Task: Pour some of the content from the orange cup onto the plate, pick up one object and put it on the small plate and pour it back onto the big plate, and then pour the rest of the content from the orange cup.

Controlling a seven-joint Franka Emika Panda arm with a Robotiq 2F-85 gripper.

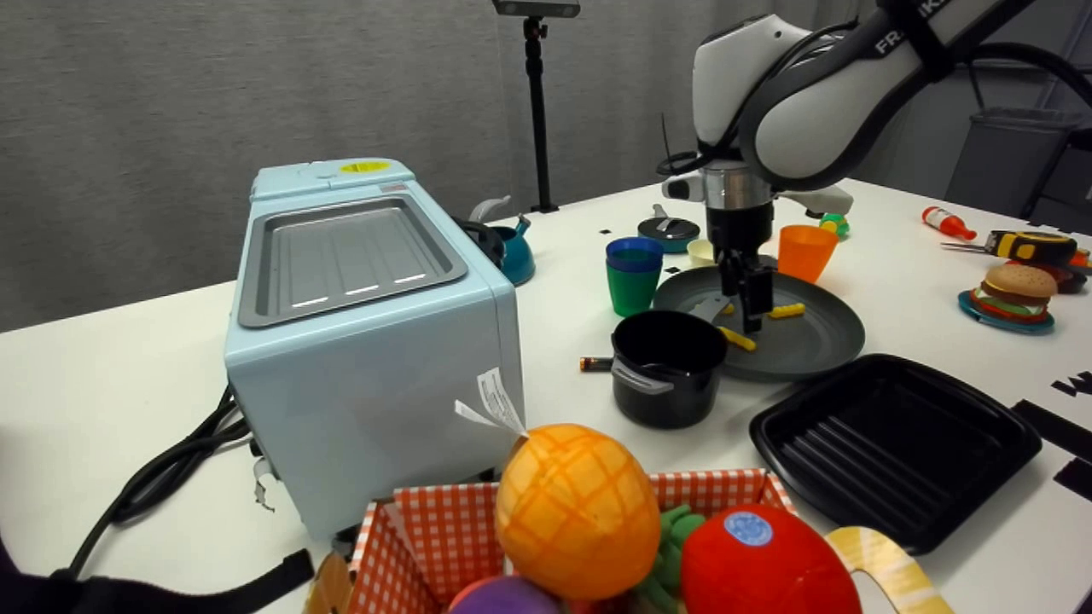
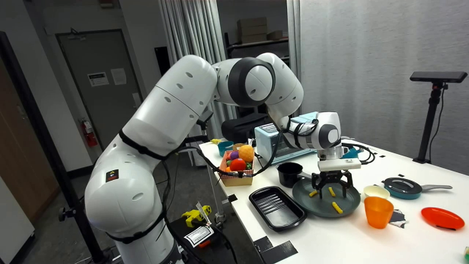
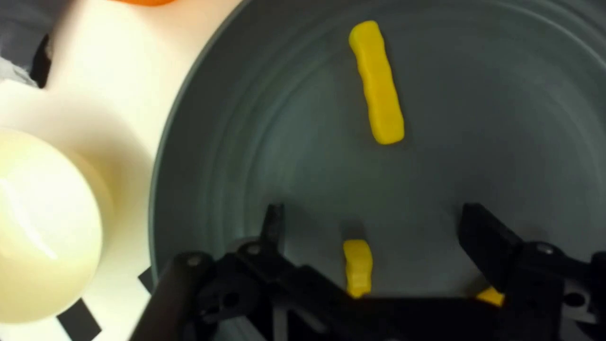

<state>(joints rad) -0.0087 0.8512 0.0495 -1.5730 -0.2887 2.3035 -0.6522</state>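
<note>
Above the big plate [image 3: 307,156] the gripper [image 3: 377,227] is being held with its jaws spread wide, nothing being gripped. The coming pick is likely being decided by one yellow stick [image 3: 358,265] on that plate: in the wrist view it is being framed between the two fingers [image 3: 490,241], a little closer to the one on the side of the small plate [image 3: 47,227], its lower end apparently being hidden by the gripper. Its long axis is being shown across the jaws' closing line, so its long sides are being offered to the fingers and no turn of the wrist seems to be called for; a slight shift toward the small plate may be needed for centring. A second stick [image 3: 377,83] is being shown well outside the jaws, toward the top of that view, and a third stick [image 3: 491,297] is being mostly covered by the opposite finger. In an exterior view the orange cup [image 2: 378,212] is standing near the big plate.
</note>
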